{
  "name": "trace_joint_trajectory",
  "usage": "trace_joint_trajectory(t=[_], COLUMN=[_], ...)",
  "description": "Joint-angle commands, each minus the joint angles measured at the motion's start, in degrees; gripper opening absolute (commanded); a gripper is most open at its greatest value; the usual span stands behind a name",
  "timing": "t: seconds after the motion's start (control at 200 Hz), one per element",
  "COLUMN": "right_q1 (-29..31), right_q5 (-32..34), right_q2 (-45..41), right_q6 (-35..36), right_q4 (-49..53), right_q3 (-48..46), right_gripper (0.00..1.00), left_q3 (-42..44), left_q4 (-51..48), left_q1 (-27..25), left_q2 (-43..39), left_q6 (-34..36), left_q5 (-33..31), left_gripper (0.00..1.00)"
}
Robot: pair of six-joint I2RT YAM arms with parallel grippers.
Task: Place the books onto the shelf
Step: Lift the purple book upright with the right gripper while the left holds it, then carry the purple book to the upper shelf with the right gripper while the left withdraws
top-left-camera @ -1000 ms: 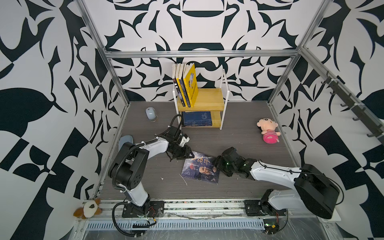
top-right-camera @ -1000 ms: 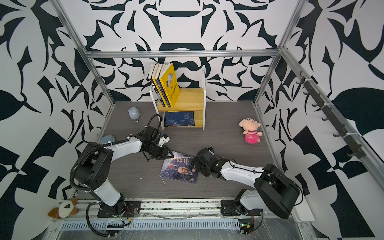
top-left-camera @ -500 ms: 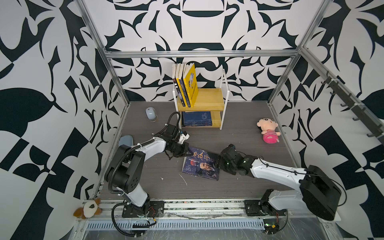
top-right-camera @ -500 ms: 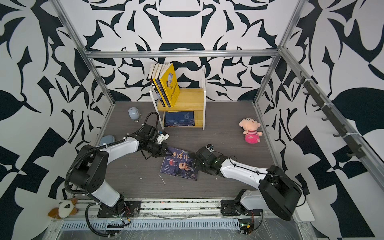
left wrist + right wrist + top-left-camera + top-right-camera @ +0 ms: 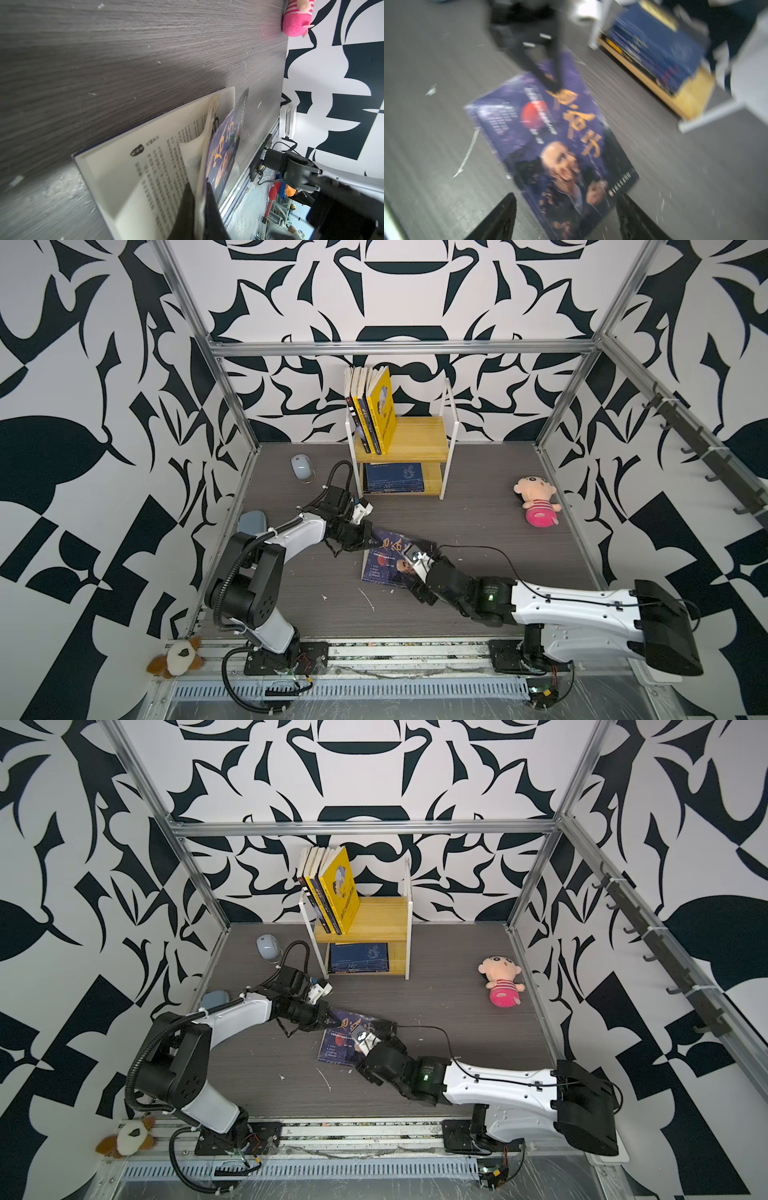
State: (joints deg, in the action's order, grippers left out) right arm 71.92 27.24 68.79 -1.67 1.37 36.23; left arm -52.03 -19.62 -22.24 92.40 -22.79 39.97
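Toward the desk's [image 5: 478, 526] front edge, midway along, the dark blue portrait paperback [image 5: 388, 563] lies with its lifted cover corner clenched in the black left pincer [image 5: 198, 199]. The black right pincer [image 5: 566, 209] is released, seemingly astride the near corner.

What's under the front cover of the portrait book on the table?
Visible: printed pages. The left tool, shut, pinches the cover plus a few leaves, raised off the text block. Whatever lies beneath the book itself is hidden; only table shows around it.
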Motion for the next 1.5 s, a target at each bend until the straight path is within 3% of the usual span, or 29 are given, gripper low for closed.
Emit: trace_joint_trajectory(t=[0.0, 0.175, 0.49, 0.6, 0.66, 0.705, 0.75, 0.765, 0.79, 0.905, 1.01, 1.14, 1.32, 1.495], right_q1=[1.22, 6.0, 7.53, 7.53, 7.54, 7.53, 7.62, 7.66, 7.81, 7.88, 7.93, 7.89, 6.69, 1.74], right_q5=[4.74, 5.85, 16.24, 21.38, 23.83, 25.44, 27.33, 27.91, 28.52, 28.53, 27.06, 25.49, 23.33, 16.22], right_q2=[3.46, 12.08, 26.89, 31.1, 32.84, 33.92, 34.83, 35.03, 35.18, 33.93, 31.48, 28.17, 22.8, 13.15], right_q6=[18.3, 28.7, 31.05, 33.98, 35.62, 37.59, 39.43, 40.16, 41.37, 42.93, 42.25, 42.18, 41.63, 31.37], right_q4=[-11.0, -16.87, -22.65, -25.91, -28.81, -31.85, -35.07, -36.24, -37.97, -40.17, -40.25, -43.29, -46.77, -40.91], right_q3=[-0.56, 0.15, 4.85, 6.15, 6.17, 5.99, 5.59, 5.46, 5.17, 4.24, 3.36, 2.18, 2.04, 3.57], right_gripper=[0.74, 0.73, 0.75, 0.69, 0.56, 0.27, 0.06, 0.0, 0.0, 0.0, 0.0, 0.0, 0.0, 0.0], left_q3=[-0.68, -1.23, -1.41, -1.2, -1.28, -1.11, -0.98, -0.93, -0.88, -0.71, -0.79, -0.6, 0.99, 3.82], left_q4=[-1.65, -1.78, -2.03, -2.04, -2.05, -2.09, -1.97, -1.92, -2.0, -2.28, -2.18, -1.62, -0.93, -0.84], left_q1=[0.56, 0.46, 0.6, 0.53, 0.5, 0.53, 0.58, 0.57, 0.65, 2.19, 5.28, 10.23, 17.06, 23.09], left_q2=[-1.56, -1.05, -0.53, -0.82, -1.03, -1.14, -1.36, -1.48, -1.69, -4.61, -9.36, -14.52, -19.86, -26.14], left_q6=[-1.01, -0.97, -1.56, -1.65, -1.73, -1.75, -1.74, -1.72, -1.74, -1.71, -1.57, -0.16, 2.4, 6.79], left_q5=[1.78, 1.96, 1.86, 1.9, 1.83, 1.85, 1.69, 1.55, 1.36, -1.44, -5.06, -5.03, -6.72, -11.1], left_gripper=[0.0, 0.0, 0.0, 0.0, 0.0, 0.0, 0.0, 0.0, 0.0, 0.46, 0.66, 0.88, 0.98, 1.0])
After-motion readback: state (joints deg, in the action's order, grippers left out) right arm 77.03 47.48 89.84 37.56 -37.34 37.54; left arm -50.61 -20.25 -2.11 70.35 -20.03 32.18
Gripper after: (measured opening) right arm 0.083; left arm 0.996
